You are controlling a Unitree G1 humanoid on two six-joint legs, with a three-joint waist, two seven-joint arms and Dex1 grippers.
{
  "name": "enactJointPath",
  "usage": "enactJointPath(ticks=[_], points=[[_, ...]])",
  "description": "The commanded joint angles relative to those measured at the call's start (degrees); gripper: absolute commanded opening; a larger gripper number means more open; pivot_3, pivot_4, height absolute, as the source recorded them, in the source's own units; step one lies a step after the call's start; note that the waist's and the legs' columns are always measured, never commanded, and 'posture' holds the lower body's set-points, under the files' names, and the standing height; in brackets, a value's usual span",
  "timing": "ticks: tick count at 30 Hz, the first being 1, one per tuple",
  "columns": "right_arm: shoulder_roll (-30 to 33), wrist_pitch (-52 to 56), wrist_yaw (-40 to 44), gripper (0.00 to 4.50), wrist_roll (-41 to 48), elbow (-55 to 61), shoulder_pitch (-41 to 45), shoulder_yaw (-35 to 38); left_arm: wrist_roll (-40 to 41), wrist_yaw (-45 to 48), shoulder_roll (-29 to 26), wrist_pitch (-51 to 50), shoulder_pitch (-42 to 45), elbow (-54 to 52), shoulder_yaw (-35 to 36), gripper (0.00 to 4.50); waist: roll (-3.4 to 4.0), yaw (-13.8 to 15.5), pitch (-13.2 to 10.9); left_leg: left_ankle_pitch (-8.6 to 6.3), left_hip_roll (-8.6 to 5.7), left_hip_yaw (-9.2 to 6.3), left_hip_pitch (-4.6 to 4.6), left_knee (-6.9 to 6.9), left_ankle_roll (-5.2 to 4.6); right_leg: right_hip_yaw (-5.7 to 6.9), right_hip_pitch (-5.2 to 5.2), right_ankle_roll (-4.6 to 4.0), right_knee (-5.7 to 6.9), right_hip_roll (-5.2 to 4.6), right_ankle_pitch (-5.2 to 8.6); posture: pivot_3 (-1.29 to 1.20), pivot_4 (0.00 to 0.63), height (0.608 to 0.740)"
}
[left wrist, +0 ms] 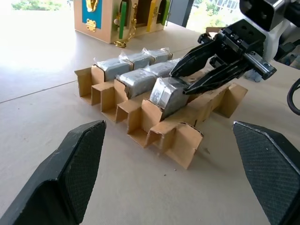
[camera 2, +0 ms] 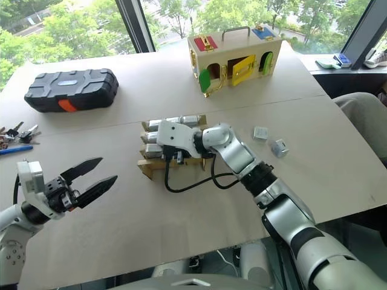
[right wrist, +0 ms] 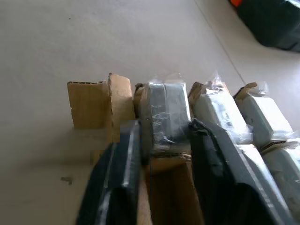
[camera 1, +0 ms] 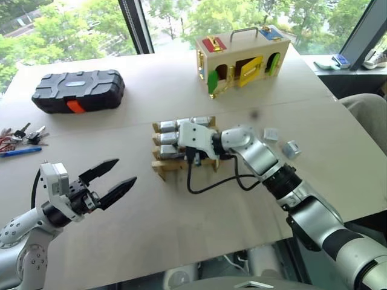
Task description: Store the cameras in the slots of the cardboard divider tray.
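The cardboard divider tray [camera 1: 162,168] sits mid-table, with several silver-grey wrapped cameras [camera 1: 175,139] in its slots. My right gripper [left wrist: 179,81] reaches in from the right. Its fingers are slightly parted on either side of one camera [right wrist: 164,108], which rests in a front-row slot beside an empty end slot. I count this gripper as open. Two loose cameras [camera 1: 270,134] [camera 1: 292,148] lie on the table to the right of the tray. My left gripper [camera 1: 127,171] hovers open and empty to the front left of the tray, pointing at it.
A black plastic case [camera 1: 78,90] lies at the back left, and a wooden box with coloured doors [camera 1: 242,57] stands at the back. Keys [camera 1: 21,136] and a blue pen [camera 1: 21,151] lie at the left edge. A black cable [camera 1: 205,184] loops in front of the tray.
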State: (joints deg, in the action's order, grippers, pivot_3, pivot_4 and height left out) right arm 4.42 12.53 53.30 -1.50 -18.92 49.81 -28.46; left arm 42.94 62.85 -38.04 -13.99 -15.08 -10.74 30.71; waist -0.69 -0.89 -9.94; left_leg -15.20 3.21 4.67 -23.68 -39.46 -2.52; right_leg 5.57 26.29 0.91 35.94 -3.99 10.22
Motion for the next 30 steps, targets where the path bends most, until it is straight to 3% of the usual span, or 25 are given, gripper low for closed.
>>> enactJointPath(ticks=[1,2,5,8,13,16,19,30], points=[[0.28,0.52,-0.95,3.45,2.98,7.14,0.73,4.84,0.3,1.92,-0.81,0.73,0.03,-2.49,-0.31,4.5,0.0,0.08,0.0,0.0,0.0,-0.01,0.0,0.0,0.0,0.0,0.0,0.0,0.0,0.0,0.0,0.0,0.15,0.74],[1.97,3.92,-0.24,3.92,5.81,13.72,-0.9,7.23,0.18,2.79,-1.06,0.77,0.34,-2.66,-1.0,4.5,0.0,0.13,0.0,0.0,0.0,-0.03,-0.02,0.0,0.0,0.02,0.0,0.0,0.0,0.0,0.0,0.0,0.15,0.74],[6.39,15.08,-0.31,3.92,12.81,29.88,-5.81,13.13,-0.1,4.88,-1.55,1.1,1.08,-3.49,-2.94,4.5,-0.01,0.66,0.0,-0.01,-0.01,-0.08,-0.05,0.0,0.0,0.03,-0.01,0.0,-0.04,-0.05,0.0,0.0,0.15,0.74],[12.27,26.86,-4.16,4.43,17.12,45.04,-13.82,19.59,0.83,6.72,-2.27,0.05,2.45,-5.32,-5.26,4.5,-0.08,1.32,0.05,-0.03,-0.04,-0.1,-0.06,0.02,0.0,0.05,-0.06,-0.01,-0.13,-0.09,0.01,0.0,0.15,0.74],[19.73,41.23,-15.87,4.43,15.84,63.24,-33.19,34.49,1.85,10.23,-4.0,-1.75,6.14,-7.46,-9.58,4.5,0.02,1.88,0.0,-0.05,-0.05,-0.1,-0.05,0.05,0.03,0.1,-0.03,0.07,-0.12,-0.09,0.09,0.0,0.15,0.74],[22.48,41.99,-21.18,4.43,11.88,64.1,-44.11,40.2,2.01,11.17,-4.09,-2.83,9.38,-7.82,-12.41,4.5,0.04,1.5,0.02,-0.09,-0.08,-0.02,0.05,0.05,0.12,0.01,-0.02,0.22,-0.06,-0.02,0.18,0.0,0.15,0.74],[21.62,40.7,-24.36,4.43,11.56,61.03,-48.02,42.67,2.66,10.28,-3.39,-4.55,12.79,-7.59,-14.43,4.5,0.06,1.17,0.01,-0.07,-0.07,0.01,0.15,0.05,0.1,-0.05,-0.03,0.19,-0.01,0.08,0.16,0.0,0.15,0.74],[21.56,37.67,-26.58,4.43,14.98,43.75,-40.29,45.01,1.92,12.96,-4.01,-4.75,16.86,-6.06,-16.22,4.5,0.05,0.54,0.01,-0.01,-0.09,-0.19,0.25,0.04,-0.01,-0.28,-0.1,0.03,-0.06,0.41,0.05,0.0,0.15,0.74]])
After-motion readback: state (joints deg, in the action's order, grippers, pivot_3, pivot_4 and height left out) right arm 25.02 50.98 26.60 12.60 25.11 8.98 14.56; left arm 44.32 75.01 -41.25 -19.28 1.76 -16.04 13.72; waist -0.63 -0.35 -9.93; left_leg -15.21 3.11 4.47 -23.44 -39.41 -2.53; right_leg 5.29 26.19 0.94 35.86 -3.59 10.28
